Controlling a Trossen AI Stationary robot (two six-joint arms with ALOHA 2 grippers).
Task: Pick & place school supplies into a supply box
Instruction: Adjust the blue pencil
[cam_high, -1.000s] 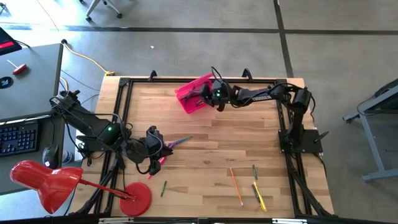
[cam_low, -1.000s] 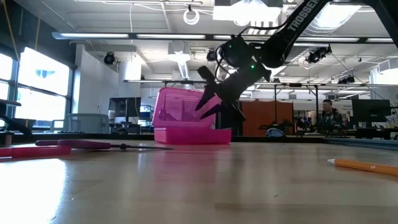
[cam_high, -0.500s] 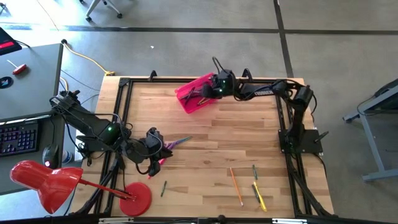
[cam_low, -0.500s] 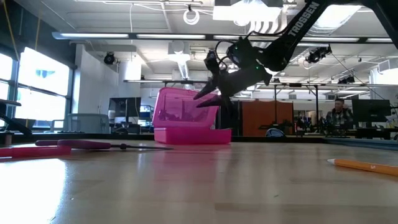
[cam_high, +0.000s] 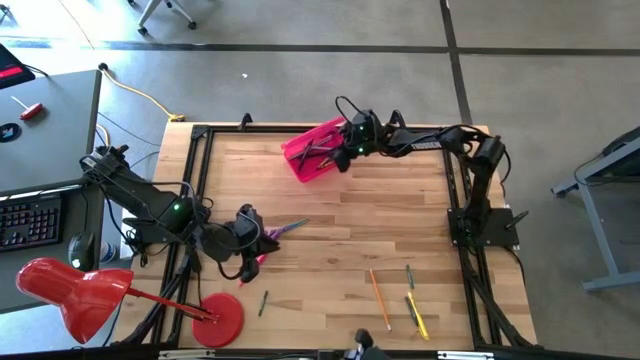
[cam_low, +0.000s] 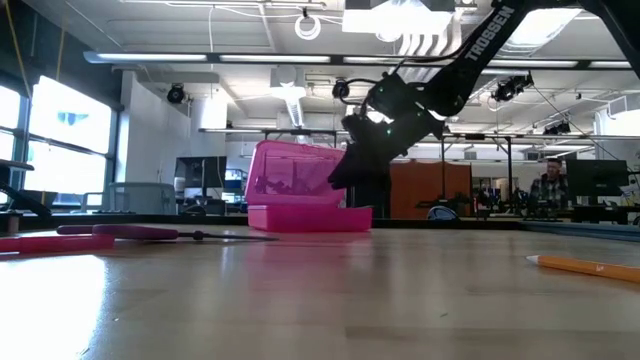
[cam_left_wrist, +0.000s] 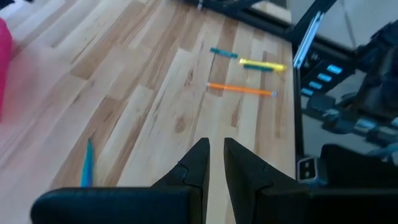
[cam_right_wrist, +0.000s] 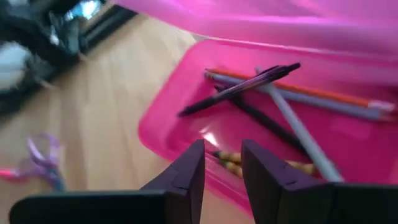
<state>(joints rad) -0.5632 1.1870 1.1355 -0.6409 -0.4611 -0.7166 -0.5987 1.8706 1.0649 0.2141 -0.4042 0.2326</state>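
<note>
Supply box (cam_high: 313, 152): far table edge, pens inside.
Right gripper (cam_right_wrist: 219, 163): over box, fingers slightly apart, empty.
Left gripper (cam_left_wrist: 214, 163): near left edge, fingers nearly together, empty.

A table (cam_high: 330, 230) of pale, smooth-planked wood with a soft sheen, framed in matt black metal rails (cam_high: 199, 190). The bright pink translucent plastic supply box (cam_right_wrist: 186, 118) shows glossy walls; the dark gripper fingers (cam_right_wrist: 261, 180) look like matt plastic.
</note>
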